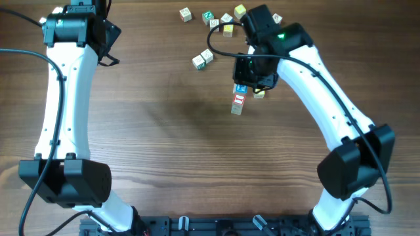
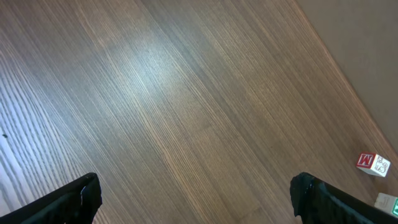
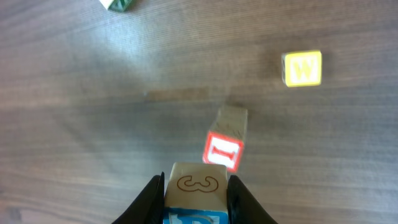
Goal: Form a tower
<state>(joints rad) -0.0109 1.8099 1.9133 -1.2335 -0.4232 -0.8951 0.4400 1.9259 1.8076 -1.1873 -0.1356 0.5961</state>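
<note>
The tower (image 1: 237, 105) is a short upright stack of pale wooden cubes mid-table, its top face showing a red "I". In the right wrist view the tower (image 3: 225, 146) stands just beyond my fingers. My right gripper (image 1: 244, 84) (image 3: 196, 182) is shut on a pale cube (image 3: 196, 183) with a blue lettered face (image 1: 241, 88), held well above the tower's top. They do not touch. My left gripper (image 1: 108, 40) (image 2: 196, 200) is open at the far left with only bare table between its fingers.
Several loose cubes (image 1: 226, 19) lie scattered at the back, two more (image 1: 203, 59) left of the right arm. A yellow "W" cube (image 3: 302, 68) sits near the tower. A red "M" cube (image 2: 373, 163) lies by the table edge in the left wrist view.
</note>
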